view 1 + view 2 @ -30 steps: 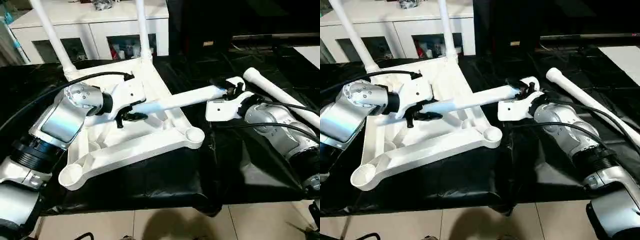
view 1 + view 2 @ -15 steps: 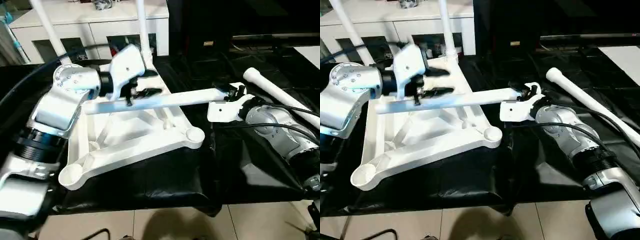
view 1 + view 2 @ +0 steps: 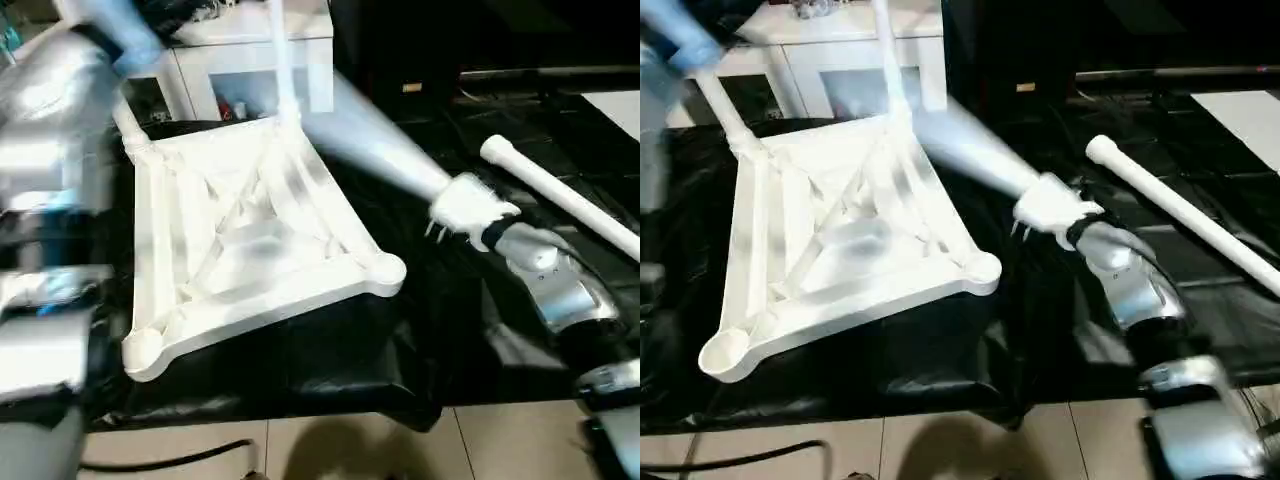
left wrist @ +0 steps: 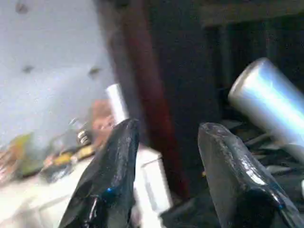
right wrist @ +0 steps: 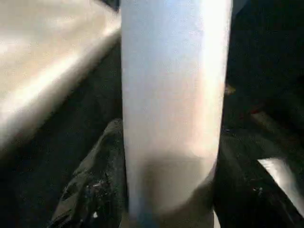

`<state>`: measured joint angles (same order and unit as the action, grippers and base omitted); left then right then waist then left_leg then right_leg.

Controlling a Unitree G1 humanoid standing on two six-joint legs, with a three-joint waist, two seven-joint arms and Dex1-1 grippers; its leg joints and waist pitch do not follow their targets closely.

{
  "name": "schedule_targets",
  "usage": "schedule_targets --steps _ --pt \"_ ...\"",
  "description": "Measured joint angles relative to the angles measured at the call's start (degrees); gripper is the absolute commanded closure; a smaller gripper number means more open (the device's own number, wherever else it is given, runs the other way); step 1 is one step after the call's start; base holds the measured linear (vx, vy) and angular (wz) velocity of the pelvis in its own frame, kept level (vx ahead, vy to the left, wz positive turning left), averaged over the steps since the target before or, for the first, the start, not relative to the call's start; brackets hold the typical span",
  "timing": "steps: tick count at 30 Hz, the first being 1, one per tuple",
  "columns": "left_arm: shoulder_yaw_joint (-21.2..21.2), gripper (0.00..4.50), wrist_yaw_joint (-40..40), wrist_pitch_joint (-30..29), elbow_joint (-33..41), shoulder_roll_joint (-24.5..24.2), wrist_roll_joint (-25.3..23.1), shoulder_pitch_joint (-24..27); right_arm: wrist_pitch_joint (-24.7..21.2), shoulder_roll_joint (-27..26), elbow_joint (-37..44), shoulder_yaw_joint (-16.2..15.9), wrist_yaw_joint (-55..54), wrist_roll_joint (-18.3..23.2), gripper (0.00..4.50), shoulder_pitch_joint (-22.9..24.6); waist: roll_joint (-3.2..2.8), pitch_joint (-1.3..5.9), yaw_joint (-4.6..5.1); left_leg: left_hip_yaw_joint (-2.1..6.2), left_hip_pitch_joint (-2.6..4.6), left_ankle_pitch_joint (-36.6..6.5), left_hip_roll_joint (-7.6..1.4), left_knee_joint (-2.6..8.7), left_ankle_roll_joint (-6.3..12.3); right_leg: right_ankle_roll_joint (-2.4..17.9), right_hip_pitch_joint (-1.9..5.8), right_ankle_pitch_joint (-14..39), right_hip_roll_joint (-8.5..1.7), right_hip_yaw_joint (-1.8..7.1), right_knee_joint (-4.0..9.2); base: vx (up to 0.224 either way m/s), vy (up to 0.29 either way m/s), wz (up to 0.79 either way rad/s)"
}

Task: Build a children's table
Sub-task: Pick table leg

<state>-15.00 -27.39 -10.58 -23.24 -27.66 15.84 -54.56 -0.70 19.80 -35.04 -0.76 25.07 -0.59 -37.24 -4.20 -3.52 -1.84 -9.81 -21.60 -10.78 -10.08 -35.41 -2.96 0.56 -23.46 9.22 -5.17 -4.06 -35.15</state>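
Swinging up fast, a stool leg (image 3: 970, 150) rides clenched in our right hand (image 5: 166, 209); left hand (image 4: 166, 156) hangs released. It could strike the tabletop (image 3: 240, 230).

Right arm (image 3: 555, 290): silver, rounded forearm shell joined by a black ring to a white wrist housing (image 3: 468, 205). Left arm (image 3: 45, 120): silver shell, blurred, with a blue-tinted upper section. Left gripper (image 4: 166, 142): two glossy black tapered fingers (image 4: 111, 171).
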Motion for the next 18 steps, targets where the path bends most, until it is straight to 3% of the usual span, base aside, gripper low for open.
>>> schedule_targets --steps 2,3,5,8,10,11,14,18 --pt "-1.4 2.21 3.4 -1.0 -0.8 0.5 -0.3 0.0 -5.4 -2.9 3.1 3.1 3.2 7.9 2.61 0.1 0.02 -0.01 -0.2 0.0 -0.02 0.0 0.0 0.0 0.01 0.0 0.0 0.0 -0.01 -0.02 0.01 0.0 0.0 0.0" --pt "-1.5 2.21 3.6 -1.3 -0.8 0.7 -0.3 0.1 -6.2 -3.0 3.6 3.4 3.6 8.9 2.61 0.2 0.02 -0.01 -0.25 0.0 -0.02 0.0 0.0 0.0 0.01 0.0 0.0 0.0 -0.01 -0.02 0.02 0.0 0.0 0.0" --pt "-1.4 2.21 4.0 -5.7 -0.3 2.1 0.1 1.1 -14.1 -3.6 8.8 5.2 10.0 18.2 2.61 1.4 0.03 0.0 -1.21 0.0 -0.04 0.0 0.0 -0.01 0.06 0.0 0.04 0.0 -0.03 -0.04 0.08 0.0 0.0 0.0" --pt "-0.4 2.21 2.8 -11.1 -0.5 6.1 2.6 2.7 -21.3 -3.1 13.3 5.1 17.4 25.7 2.61 3.2 0.18 -0.03 -2.3 -0.01 -0.22 0.1 0.0 -0.03 0.18 0.0 -0.01 0.0 -0.05 -0.05 0.1 0.0 0.0 0.0" --pt "0.7 2.21 1.6 -13.3 -0.5 8.3 4.9 3.5 -24.4 -3.4 14.7 4.6 20.4 28.3 2.61 3.7 0.26 -0.06 -3.12 -0.03 -0.45 0.1 -0.03 -0.16 0.23 0.1 -0.17 0.0 -0.06 -0.05 0.05 0.0 0.0 0.0" --pt "0.0 2.21 -2.2 -15.9 1.8 11.8 11.6 4.5 -28.8 -1.9 16.5 4.4 24.6 32.2 2.61 5.0 0.26 -0.05 -3.63 -0.07 -0.64 0.1 0.0 -0.18 0.32 0.1 -0.3 -0.1 -0.12 -0.03 0.09 0.0 0.0 0.0" --pt "1.5 2.04 -9.4 -22.4 5.5 16.5 22.4 6.4 -35.1 -1.0 18.2 2.9 30.5 36.6 2.61 6.0 0.35 -0.05 -4.61 -0.14 -0.96 0.2 -0.02 -0.46 0.65 0.2 -0.63 -0.1 -0.14 0.01 -0.1 0.0 0.0 0.0" --pt "2.5 1.83 -13.3 -29.2 8.3 16.8 28.2 7.1 -38.7 0.1 20.4 2.6 32.8 38.7 2.61 6.7 0.35 -0.06 -4.57 -0.14 -0.88 0.2 -0.08 -0.47 0.46 0.1 -0.63 -0.1 -0.12 -0.02 -0.22 0.0 0.0 0.0"
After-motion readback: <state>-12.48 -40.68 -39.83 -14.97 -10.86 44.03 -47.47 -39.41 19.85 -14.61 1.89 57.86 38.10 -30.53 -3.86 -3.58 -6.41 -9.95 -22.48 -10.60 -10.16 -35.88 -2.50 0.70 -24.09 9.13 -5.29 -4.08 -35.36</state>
